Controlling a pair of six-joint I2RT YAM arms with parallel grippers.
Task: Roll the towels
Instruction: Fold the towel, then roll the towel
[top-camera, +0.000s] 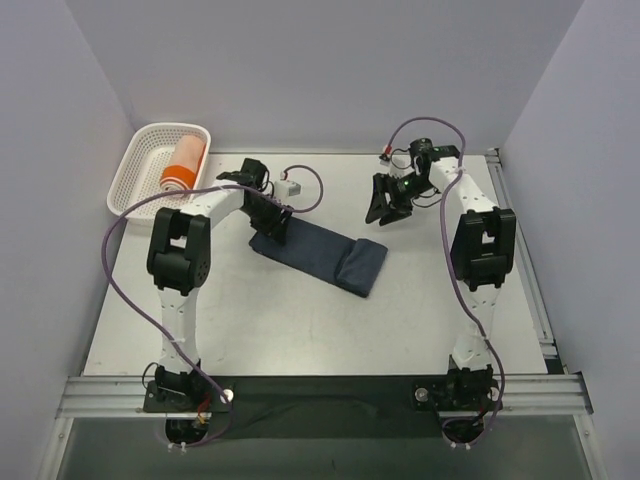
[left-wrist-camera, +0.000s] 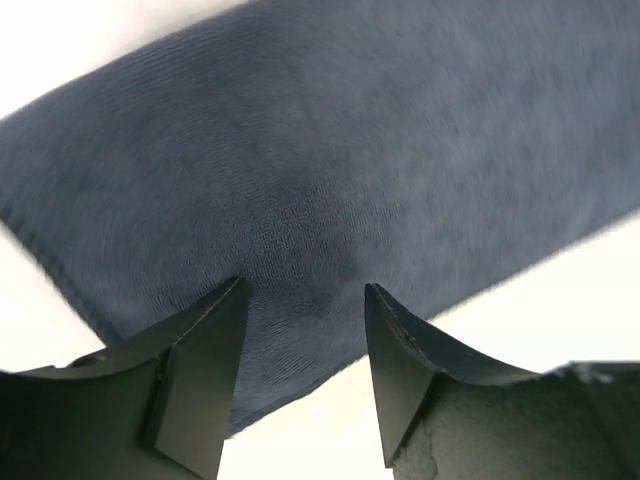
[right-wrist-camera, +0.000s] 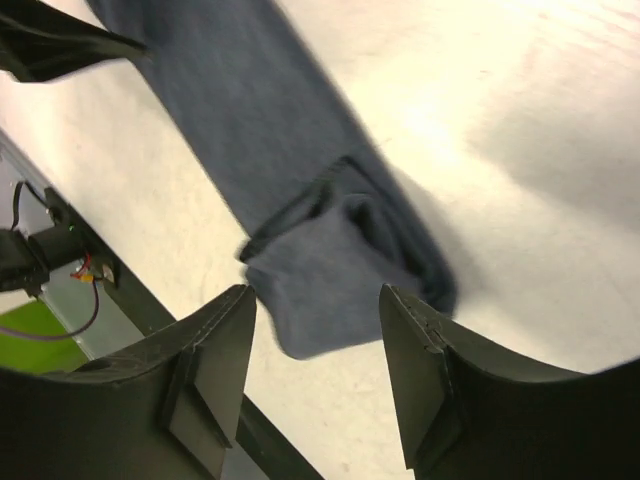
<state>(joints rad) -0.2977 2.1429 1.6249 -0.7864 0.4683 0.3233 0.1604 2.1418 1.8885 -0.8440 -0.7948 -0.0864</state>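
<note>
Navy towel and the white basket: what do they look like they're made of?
Navy towel: soft woven cloth with a matte finish, possibly cotton or microfibre. Fine ribbed lines show up close, and its folded end slumps limply. Basket: rigid white plastic by the look, with a smooth finish. Its moulded open lattice wall holds its shape.

The navy-blue towel (top-camera: 318, 255) is lying mostly flat as a long strip across the table (top-camera: 300, 330), its right end folding over into a loose lump. The orange towel (top-camera: 182, 165) is sitting rolled up in the white basket (top-camera: 135, 175).
</note>
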